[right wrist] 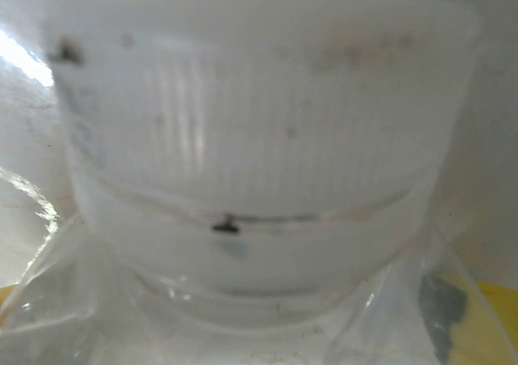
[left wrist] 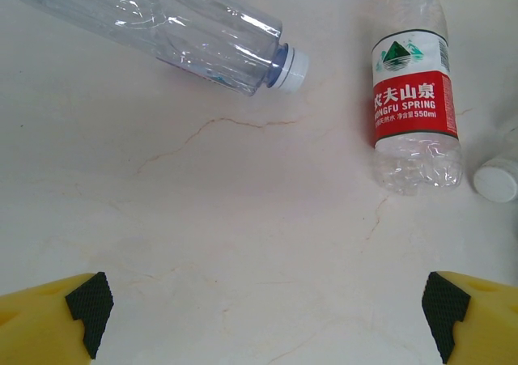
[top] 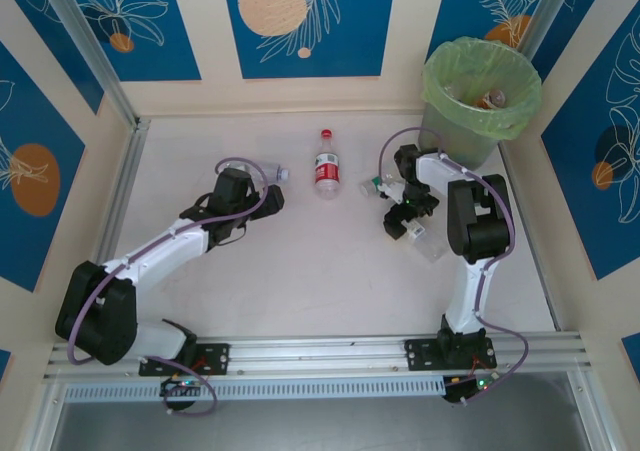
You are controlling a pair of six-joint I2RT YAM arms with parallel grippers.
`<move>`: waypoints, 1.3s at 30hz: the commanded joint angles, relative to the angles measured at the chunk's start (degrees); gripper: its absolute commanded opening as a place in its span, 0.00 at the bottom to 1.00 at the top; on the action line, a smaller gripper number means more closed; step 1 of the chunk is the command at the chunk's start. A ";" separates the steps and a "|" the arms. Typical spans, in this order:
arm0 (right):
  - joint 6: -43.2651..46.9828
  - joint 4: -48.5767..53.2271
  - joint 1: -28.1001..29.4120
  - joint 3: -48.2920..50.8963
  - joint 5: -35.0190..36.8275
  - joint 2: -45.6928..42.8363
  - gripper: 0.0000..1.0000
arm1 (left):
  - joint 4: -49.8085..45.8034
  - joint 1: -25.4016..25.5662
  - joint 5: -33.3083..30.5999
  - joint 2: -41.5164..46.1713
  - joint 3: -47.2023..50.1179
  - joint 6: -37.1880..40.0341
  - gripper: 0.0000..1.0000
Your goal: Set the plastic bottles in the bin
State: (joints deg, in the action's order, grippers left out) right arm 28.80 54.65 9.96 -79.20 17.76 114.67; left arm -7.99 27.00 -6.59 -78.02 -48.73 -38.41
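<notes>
A clear bottle with a red label [top: 327, 170] [left wrist: 413, 98] lies mid-table. A label-free clear bottle [top: 270, 174] [left wrist: 162, 25] with a pale cap lies just beyond my left gripper [top: 252, 196] [left wrist: 267, 316], which is open over bare table. My right gripper [top: 392, 199] [right wrist: 259, 324] stands open around another clear bottle [right wrist: 243, 316]. That bottle's white cap [right wrist: 259, 114] [top: 374, 184] [left wrist: 495, 179] sticks out past the fingers. A dark pad [right wrist: 442, 304] shows through the plastic. The grey-green bin [top: 480, 131] stands at the back right, with bottles inside.
One more clear bottle [top: 431, 243] lies on the table under the right arm. Walls close in the table on the left, back and right. A metal rail [top: 320, 351] runs along the near edge.
</notes>
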 commanded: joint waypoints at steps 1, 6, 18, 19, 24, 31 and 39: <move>0.14 -1.30 0.39 0.42 0.36 2.73 0.99 | -0.69 -0.55 -0.93 0.64 -0.05 0.53 1.00; -1.82 -4.06 0.40 1.20 1.71 2.07 0.89 | -1.32 -0.55 -1.48 0.82 0.17 0.69 1.00; -2.33 -2.80 0.68 0.27 -3.26 -0.38 0.75 | -1.14 -0.55 -1.65 0.48 0.51 0.29 1.00; -2.22 -2.55 0.66 0.06 -3.42 -0.33 0.75 | -1.10 -0.55 -1.58 0.41 0.48 0.35 1.00; -2.33 -2.85 0.59 -0.22 -3.12 -0.86 0.55 | -1.17 -0.55 -1.67 0.35 0.57 0.28 1.00; -2.56 -2.32 0.49 -0.58 -5.34 -3.54 0.53 | -1.15 -0.55 -1.67 0.35 0.61 0.27 1.00; -4.04 -1.98 0.15 -0.78 -7.55 -7.79 0.51 | -1.15 -0.55 -1.50 0.39 0.65 0.26 1.00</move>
State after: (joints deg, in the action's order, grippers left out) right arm 25.98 52.69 10.44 -79.37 12.88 110.13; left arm -8.23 27.00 -7.22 -78.04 -48.62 -38.41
